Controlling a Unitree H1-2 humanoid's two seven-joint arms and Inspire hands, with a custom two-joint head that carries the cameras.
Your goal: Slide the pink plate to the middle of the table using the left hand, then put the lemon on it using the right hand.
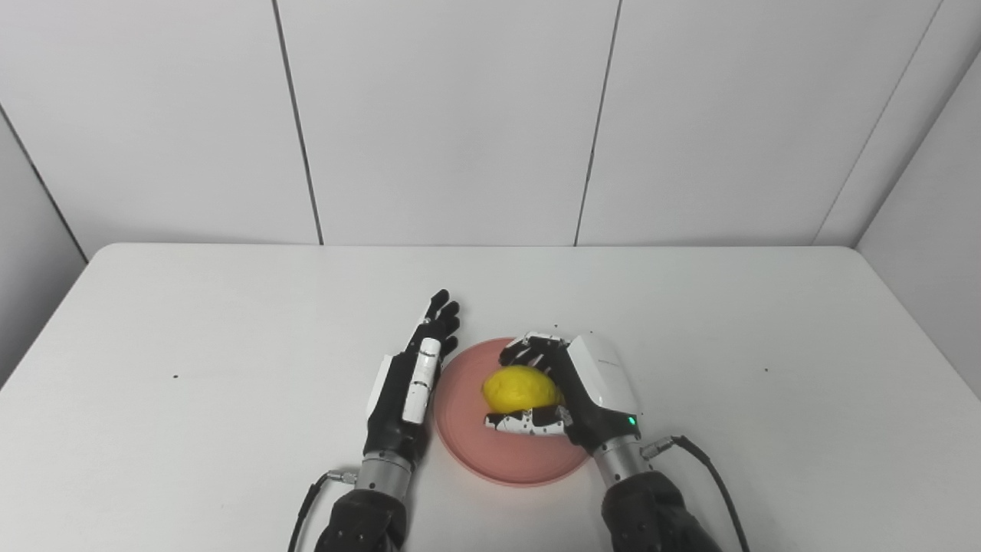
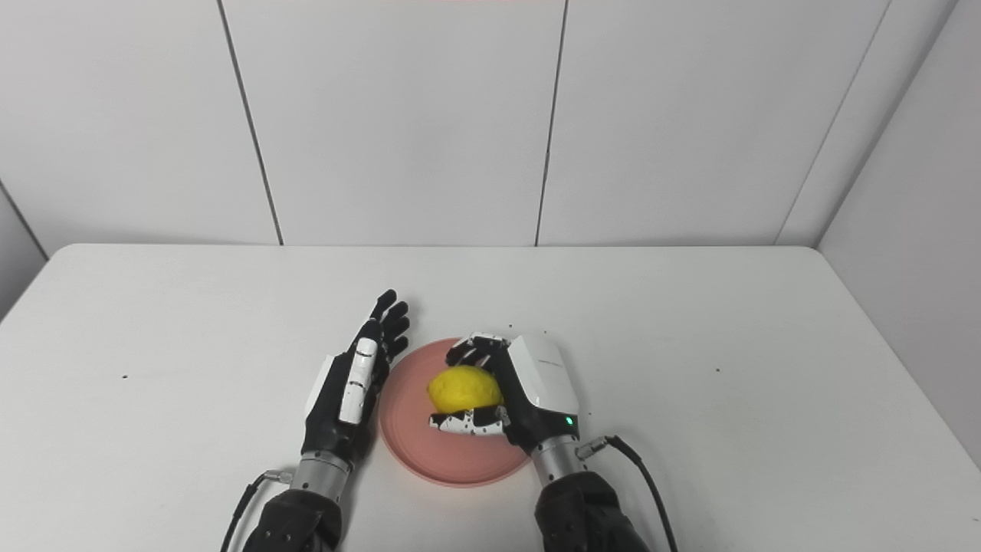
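The pink plate [image 1: 467, 437] lies on the white table near its front middle. A yellow lemon [image 1: 521, 387] is over the plate's centre, wrapped by my right hand [image 1: 575, 391], whose fingers curl over its far side and thumb under its near side. Whether the lemon rests on the plate or hovers just above it I cannot tell. My left hand [image 1: 410, 376] stretches flat along the plate's left rim with its fingers straight and apart, holding nothing. In the right eye view the same lemon [image 2: 464, 389] sits above the plate [image 2: 418, 445].
The white table [image 1: 230, 322] spreads wide on both sides, with a few tiny dark specks. Pale wall panels stand behind its far edge. Cables trail from both wrists near the front edge.
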